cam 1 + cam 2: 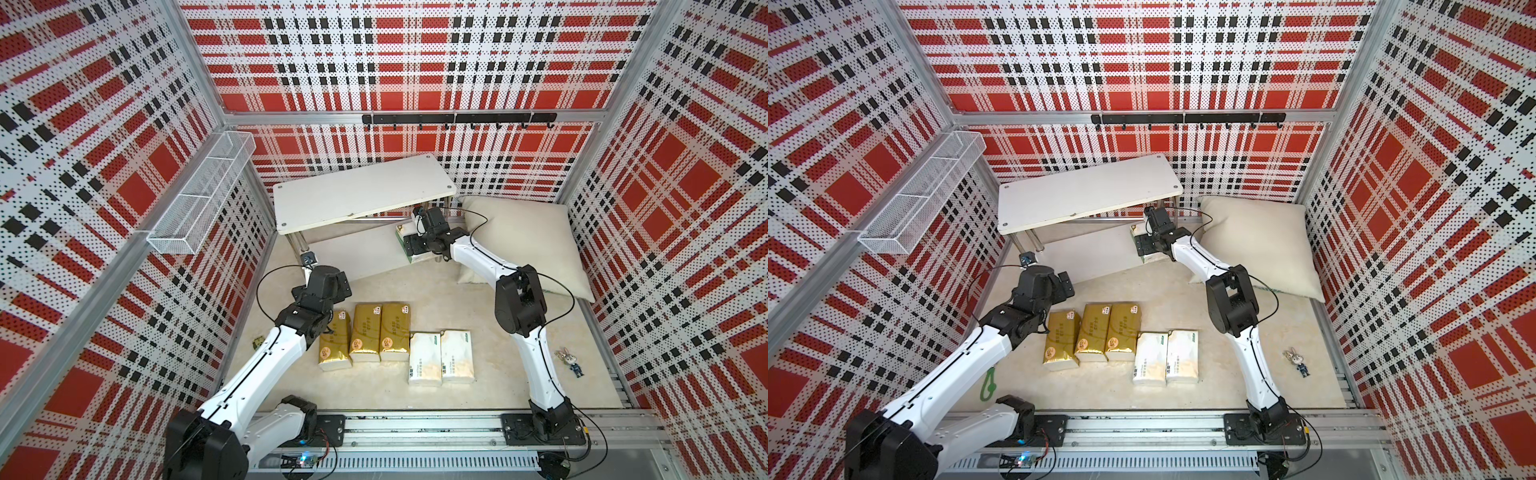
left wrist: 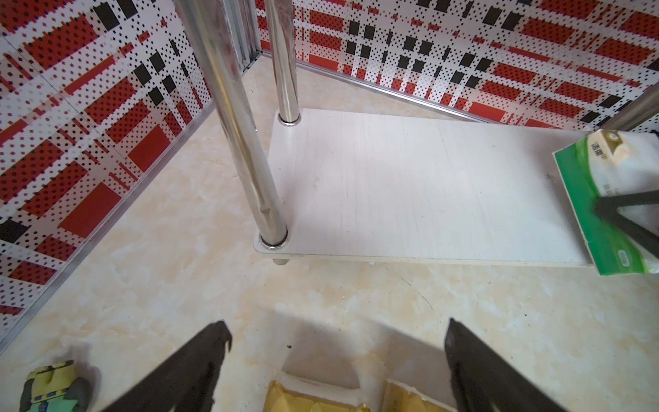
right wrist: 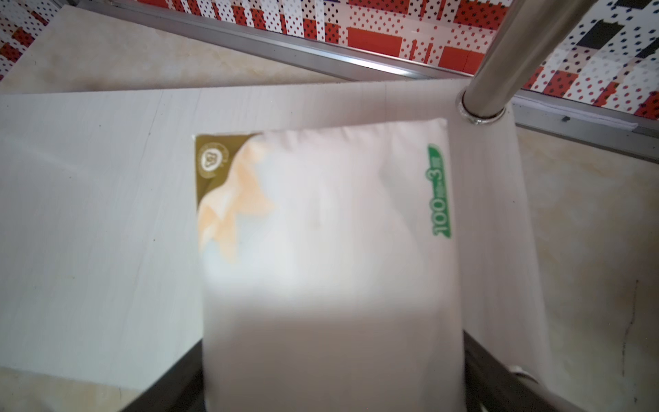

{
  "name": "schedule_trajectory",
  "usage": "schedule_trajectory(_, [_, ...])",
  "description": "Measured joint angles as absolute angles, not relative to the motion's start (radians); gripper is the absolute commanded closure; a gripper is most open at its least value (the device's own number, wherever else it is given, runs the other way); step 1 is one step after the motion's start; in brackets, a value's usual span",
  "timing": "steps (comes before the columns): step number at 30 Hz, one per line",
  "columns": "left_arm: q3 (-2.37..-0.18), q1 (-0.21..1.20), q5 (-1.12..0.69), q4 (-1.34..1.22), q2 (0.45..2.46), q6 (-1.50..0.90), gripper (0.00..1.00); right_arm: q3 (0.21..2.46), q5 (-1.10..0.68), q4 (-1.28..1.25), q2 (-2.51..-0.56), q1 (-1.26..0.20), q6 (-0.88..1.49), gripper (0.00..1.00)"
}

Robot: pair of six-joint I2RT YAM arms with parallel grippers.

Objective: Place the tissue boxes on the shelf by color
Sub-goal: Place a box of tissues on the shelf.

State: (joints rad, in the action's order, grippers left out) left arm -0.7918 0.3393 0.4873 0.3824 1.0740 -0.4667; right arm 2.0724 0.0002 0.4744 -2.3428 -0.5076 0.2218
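Right gripper [image 3: 333, 374] straddling white pack [image 3: 328, 249] on shelf [image 1: 361, 195] lower board, near its right-hand legs — jaws flanking pack, grip or release unclear. Left gripper [image 2: 335, 360] wide open, empty, just beyond gold packs [image 1: 365, 332] — nearer arm; long axes pointing toward shelf.

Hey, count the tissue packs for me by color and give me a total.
Gold tissue packs: 3, side by side on the floor.
White tissue packs: 3, two on the floor, one on the shelf's lower board between the right end effector's jaws.
Total: 6
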Motion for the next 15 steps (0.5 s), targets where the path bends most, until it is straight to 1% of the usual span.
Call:
schedule_trajectory(8, [-0.792, 0.339, 0.487, 0.382, 1.075, -0.466, 0.01, 2.097, 0.027, 0.449, -2.374, -0.508, 0.228, 0.08])
schedule_trajectory(15, [-0.792, 0.339, 0.487, 0.382, 1.075, -0.467, 0.01, 2.103, 0.052, 0.426, -2.389, -0.508, 0.23, 0.08])
